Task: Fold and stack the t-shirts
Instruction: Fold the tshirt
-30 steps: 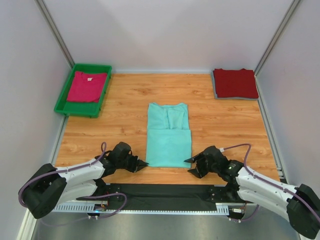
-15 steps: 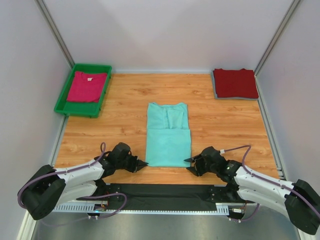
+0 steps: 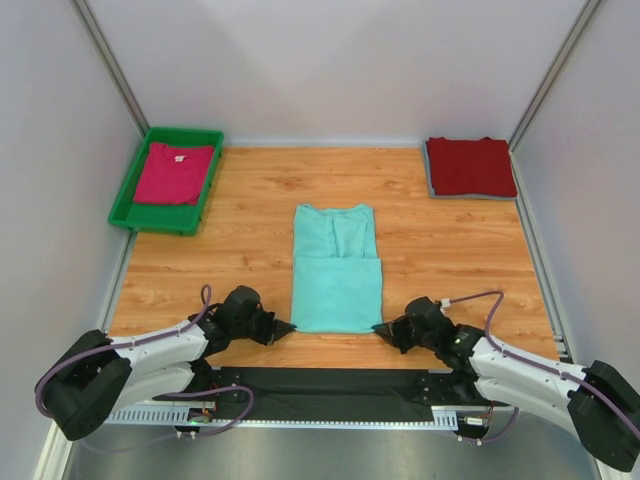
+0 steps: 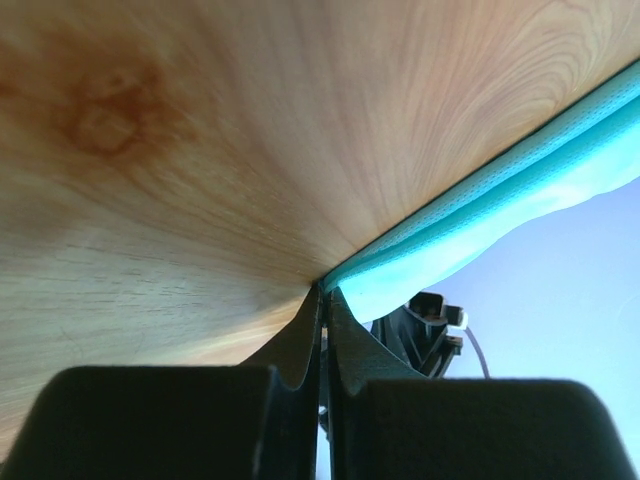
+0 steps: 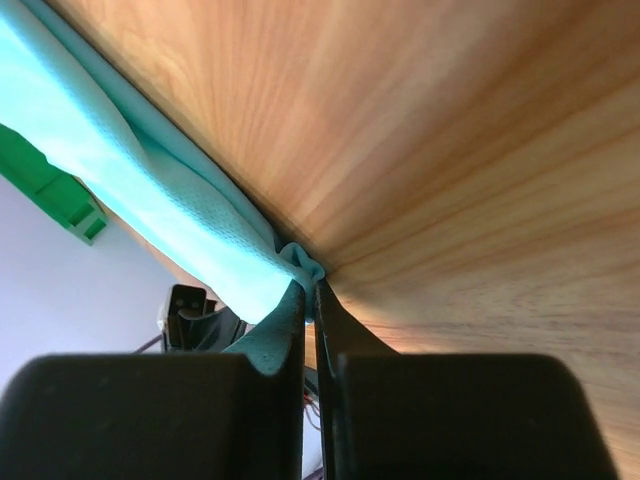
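- At the middle of the worktop (image 3: 450, 250) lies the mint-teal t-shirt (image 3: 337, 270), partly folded, its long axis running straight away from me. Its near hem sits between the two tools.
- The left tool (image 3: 288, 327) meets the near-left corner and the right tool (image 3: 378, 328) the near-right corner, so each arm is at its own side.
- The right tool is closed, with a small bunch of cloth pinched at its tips.
- The left tool is closed too. The hem corner runs right into its tips, so I read it as gripping.
- Both arms reach low and flat, forearms angled inward and fingers close to the wood.
- I judge the next fold carries this hem away from me, along the long axis.
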`<state>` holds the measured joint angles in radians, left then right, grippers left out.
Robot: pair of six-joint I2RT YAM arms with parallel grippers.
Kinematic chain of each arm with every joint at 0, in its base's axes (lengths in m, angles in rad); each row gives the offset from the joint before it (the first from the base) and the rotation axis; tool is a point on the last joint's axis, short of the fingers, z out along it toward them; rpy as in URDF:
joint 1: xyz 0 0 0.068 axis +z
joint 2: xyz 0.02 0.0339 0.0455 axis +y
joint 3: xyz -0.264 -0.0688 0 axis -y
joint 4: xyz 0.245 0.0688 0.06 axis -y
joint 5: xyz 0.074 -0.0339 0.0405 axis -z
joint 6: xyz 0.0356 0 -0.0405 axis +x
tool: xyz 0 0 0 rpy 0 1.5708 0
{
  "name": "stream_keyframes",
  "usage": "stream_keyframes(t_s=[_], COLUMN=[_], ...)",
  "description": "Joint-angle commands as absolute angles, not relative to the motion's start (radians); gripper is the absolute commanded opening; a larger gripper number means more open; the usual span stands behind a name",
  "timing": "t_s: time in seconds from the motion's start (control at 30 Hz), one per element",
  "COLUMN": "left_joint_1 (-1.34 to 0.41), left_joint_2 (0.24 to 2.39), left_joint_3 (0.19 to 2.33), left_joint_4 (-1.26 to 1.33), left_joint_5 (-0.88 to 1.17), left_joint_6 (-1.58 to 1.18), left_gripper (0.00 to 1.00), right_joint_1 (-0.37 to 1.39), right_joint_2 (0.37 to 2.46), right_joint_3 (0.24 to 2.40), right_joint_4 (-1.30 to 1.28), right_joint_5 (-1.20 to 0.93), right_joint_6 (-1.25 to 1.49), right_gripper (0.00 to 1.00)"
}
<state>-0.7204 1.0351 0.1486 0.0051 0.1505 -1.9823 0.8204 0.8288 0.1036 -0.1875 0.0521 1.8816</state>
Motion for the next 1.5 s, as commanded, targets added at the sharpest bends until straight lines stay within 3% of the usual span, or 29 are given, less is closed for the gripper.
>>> stream_keyframes(t_s=[0.0,0.17,0.3,0.53,0.73,1.2,1.33,1.47], left_joint_1=[-0.721,-0.713,-0.713,-0.715,-0.719,-0.718,-0.718,-0.718], left_joint_2=[1.045,1.035,0.996,0.901,0.812,0.517,0.538,0.702], left_joint_3=[0.146,0.254,0.388,0.454,0.518,0.571,0.613,0.716], left_joint_4=[-0.064,-0.191,-0.417,-0.578,-0.813,-1.186,-1.200,-1.183], left_joint_5=[0.095,0.127,0.115,0.172,0.212,0.343,0.362,0.305], left_joint_6=[-1.918,-1.711,-1.545,-1.460,-1.390,-1.359,-1.351,-1.287], left_gripper=[0.00,0.00,0.00,0.00,0.00,0.00,0.00,0.00], right_joint_1=[0.795,0.744,0.741,0.736,0.744,0.773,0.775,0.759], right_joint_2=[0.864,0.883,0.937,0.988,1.028,0.922,0.936,1.011], right_joint_3=[0.081,0.283,0.386,0.564,0.555,0.606,0.629,0.698], right_joint_4=[-0.318,-0.402,-0.460,-0.679,-0.770,-1.002,-1.025,-1.009], right_joint_5=[0.121,0.085,-0.038,-0.156,-0.385,-0.685,-0.753,-0.813], right_joint_6=[1.712,1.358,1.237,1.063,1.035,1.011,1.012,1.006], right_gripper=[0.00,0.00,0.00,0.00,0.00,0.00,0.00,0.00])
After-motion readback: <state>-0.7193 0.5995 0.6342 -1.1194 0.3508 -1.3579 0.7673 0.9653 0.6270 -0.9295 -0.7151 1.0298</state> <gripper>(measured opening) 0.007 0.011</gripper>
